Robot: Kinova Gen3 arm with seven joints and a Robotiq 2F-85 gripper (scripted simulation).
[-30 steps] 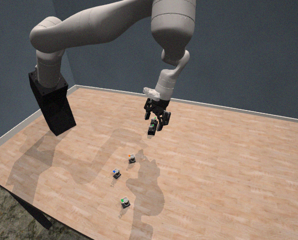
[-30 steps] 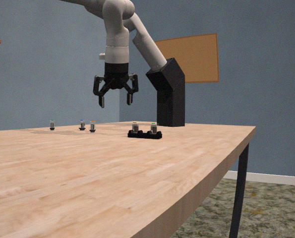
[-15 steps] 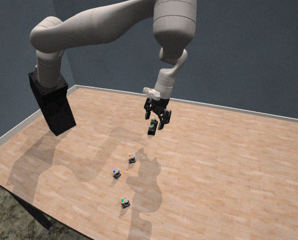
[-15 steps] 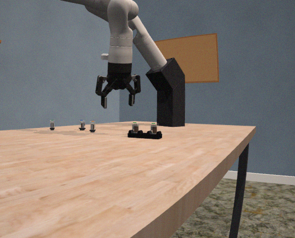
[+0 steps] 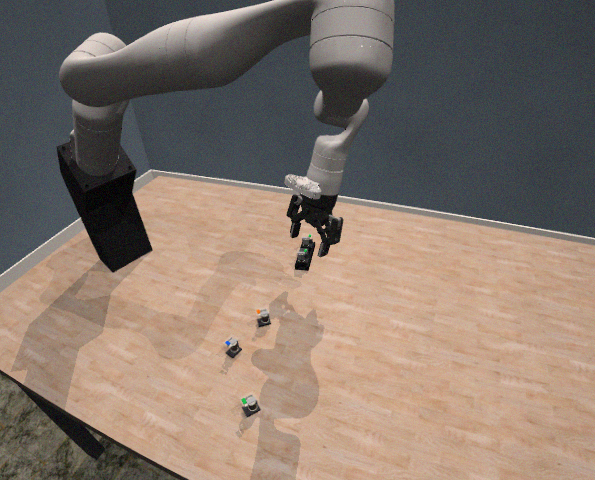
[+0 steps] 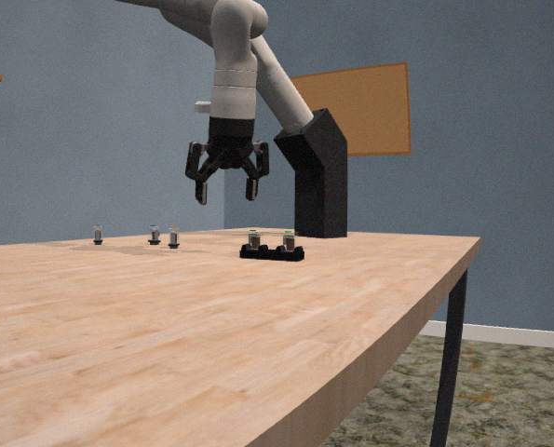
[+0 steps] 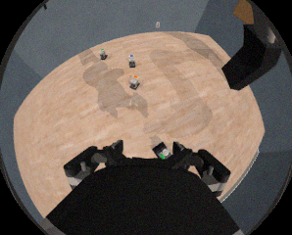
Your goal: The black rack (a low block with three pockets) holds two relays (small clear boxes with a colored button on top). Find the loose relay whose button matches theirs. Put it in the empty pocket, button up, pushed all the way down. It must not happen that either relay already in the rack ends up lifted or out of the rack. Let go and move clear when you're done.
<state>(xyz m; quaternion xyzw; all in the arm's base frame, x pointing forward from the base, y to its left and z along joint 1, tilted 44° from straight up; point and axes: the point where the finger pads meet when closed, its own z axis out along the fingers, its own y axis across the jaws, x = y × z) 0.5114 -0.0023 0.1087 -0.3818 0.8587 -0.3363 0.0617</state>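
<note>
The black rack [image 5: 304,256] lies mid-table and holds two relays with green buttons [image 6: 253,238] [image 6: 288,238]. In the exterior view a gap shows between them on the rack [image 6: 272,251]. My gripper [image 5: 313,238] [image 6: 226,192] hangs wide open and empty above the rack, well clear of it. Three loose relays stand upright nearer the front edge: one with an orange button [image 5: 263,318], one with a blue button [image 5: 233,347] and one with a green button [image 5: 250,405]. In the wrist view they stand far ahead, with the green one [image 7: 103,54] farthest, and one racked green button [image 7: 162,153] shows between my fingers.
The arm's black base block [image 5: 103,206] stands at the table's back left corner. The table's front edge [image 5: 80,418] runs close to the green loose relay. An orange board [image 6: 358,110] hangs on the wall behind.
</note>
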